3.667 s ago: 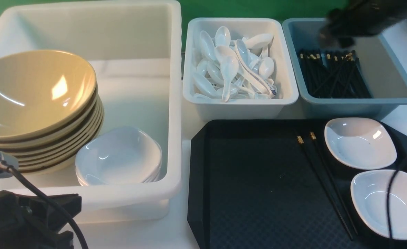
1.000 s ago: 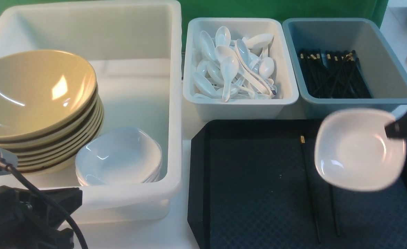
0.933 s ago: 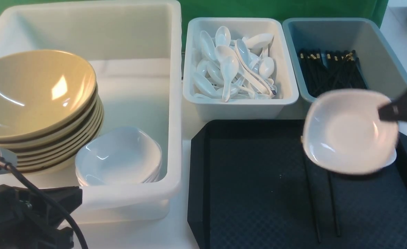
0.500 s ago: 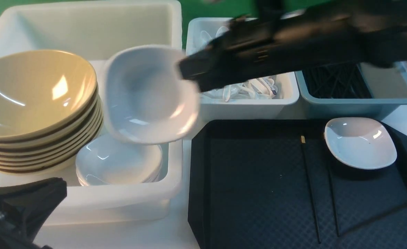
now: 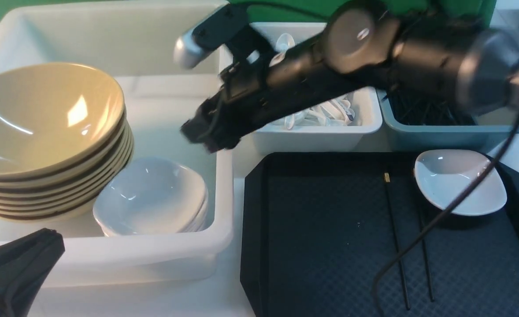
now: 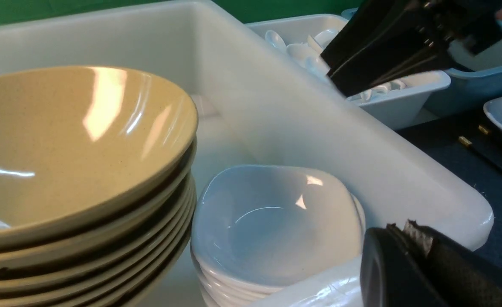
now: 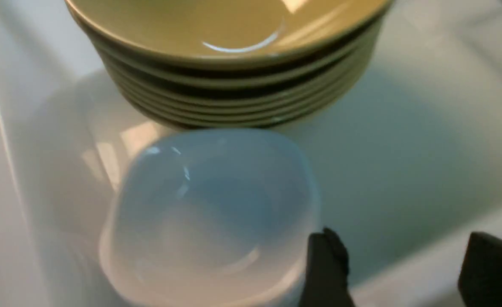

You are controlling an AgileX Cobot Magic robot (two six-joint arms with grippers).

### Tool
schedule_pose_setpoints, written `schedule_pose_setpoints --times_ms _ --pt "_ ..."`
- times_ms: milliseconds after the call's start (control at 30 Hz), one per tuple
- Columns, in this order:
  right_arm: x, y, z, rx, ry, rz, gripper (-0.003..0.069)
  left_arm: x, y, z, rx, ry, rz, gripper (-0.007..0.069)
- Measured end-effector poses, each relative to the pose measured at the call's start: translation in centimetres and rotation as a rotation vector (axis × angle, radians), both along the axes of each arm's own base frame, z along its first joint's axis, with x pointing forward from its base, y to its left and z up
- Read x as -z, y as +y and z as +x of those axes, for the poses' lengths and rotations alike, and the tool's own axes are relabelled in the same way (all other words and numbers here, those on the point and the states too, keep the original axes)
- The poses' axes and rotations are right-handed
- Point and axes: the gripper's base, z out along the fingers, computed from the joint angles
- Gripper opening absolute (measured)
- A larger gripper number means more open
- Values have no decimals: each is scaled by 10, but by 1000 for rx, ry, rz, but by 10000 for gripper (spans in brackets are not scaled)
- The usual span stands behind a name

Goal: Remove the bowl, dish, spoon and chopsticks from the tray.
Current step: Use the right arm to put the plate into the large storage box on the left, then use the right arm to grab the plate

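The right gripper (image 5: 206,137) hangs over a stack of white dishes (image 5: 151,196) inside a big white tub (image 5: 153,259), its jaws spread and empty. Yellow bowls (image 5: 43,119) sit stacked beside those dishes. On the black tray (image 5: 321,229) lie two chopsticks (image 5: 394,229) and, just beside them, one white dish (image 5: 444,176). The left gripper (image 6: 404,238) is pressed together, holding nothing, near the tub's front wall.

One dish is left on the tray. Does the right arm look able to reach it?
Likely yes: the dish lies uncovered on the tray's far right, the right tool is open and empty, and only a cable hangs across it.
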Motion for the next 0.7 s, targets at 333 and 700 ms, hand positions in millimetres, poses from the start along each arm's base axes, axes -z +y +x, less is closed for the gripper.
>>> schedule_pose_setpoints --times_ms 333,700 --pt "20 -213 16 612 267 -466 100 0 0 0 -4 -4 -1 -5" --pt "142 -238 8 750 406 -360 31 0 0 0 -4 -3 0 -5"
